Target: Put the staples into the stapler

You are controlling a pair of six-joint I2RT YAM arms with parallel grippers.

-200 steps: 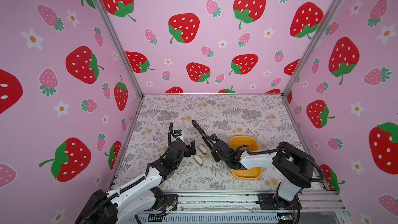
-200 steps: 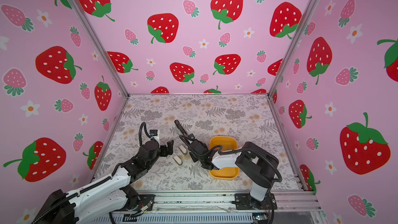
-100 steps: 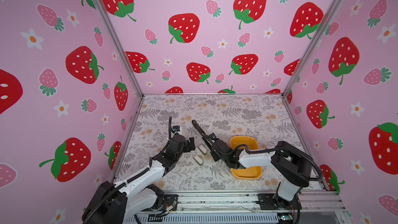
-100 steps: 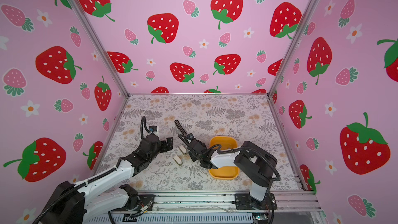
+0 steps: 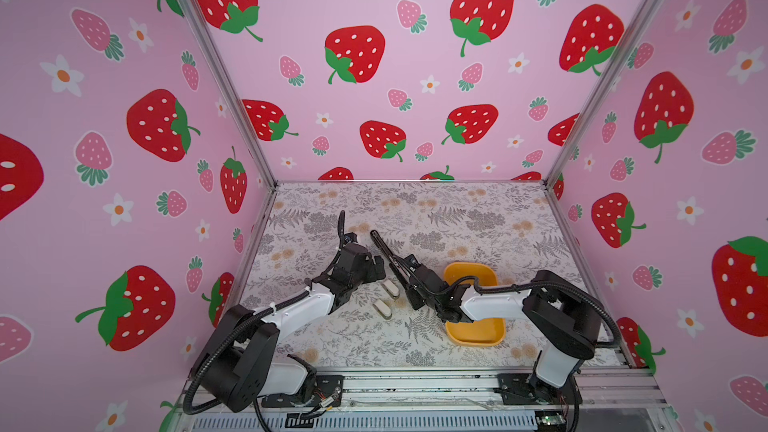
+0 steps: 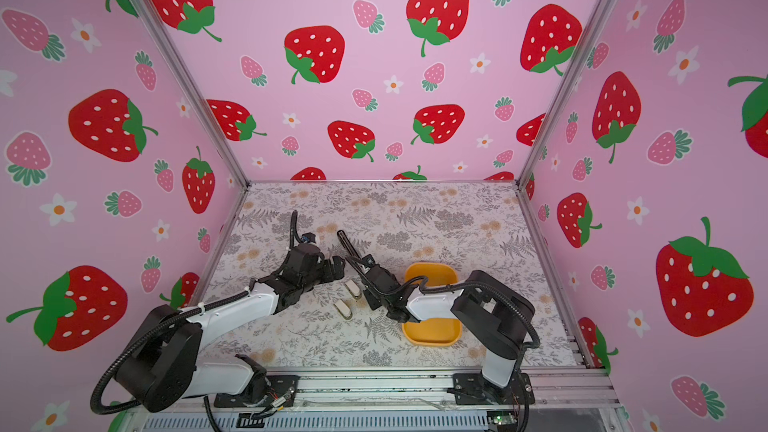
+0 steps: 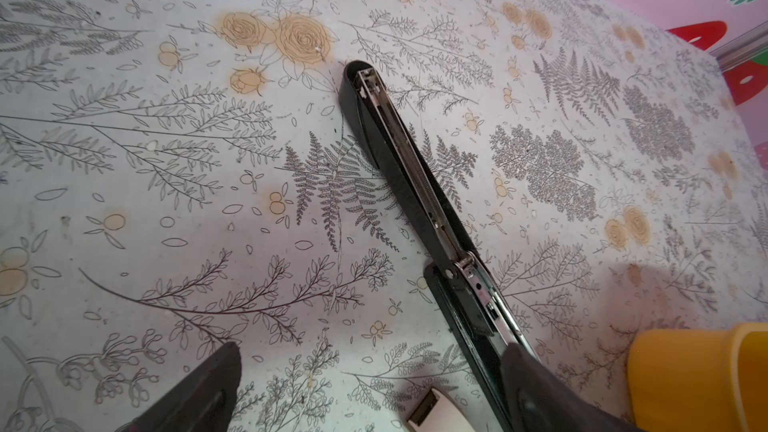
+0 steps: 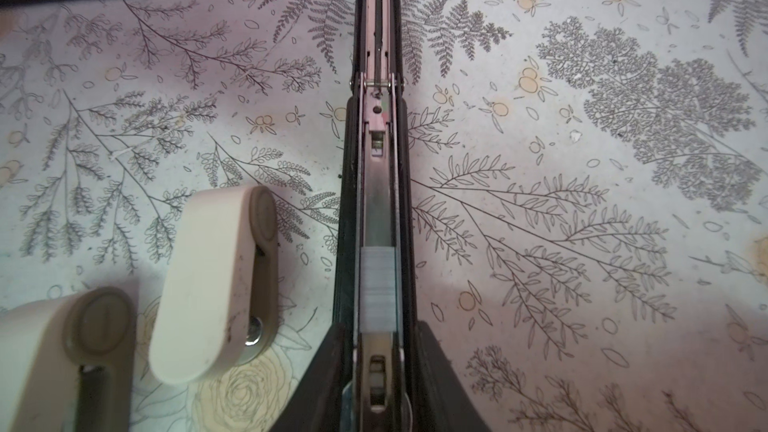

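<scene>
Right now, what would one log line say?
stapler: opened flat | staples: strip in magazine | right gripper: closed on stapler | left gripper: open, beside stapler

Bright, even, diffuse light; soft shadows on floral mat (image 7: 124, 209). Top views bowed at edges. Wrist views: near fingers (image 7: 195, 392) blurred.

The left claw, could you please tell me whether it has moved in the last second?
Yes. In both top views the left claw has swung right, toward the open stapler, which has stayed put.
</scene>
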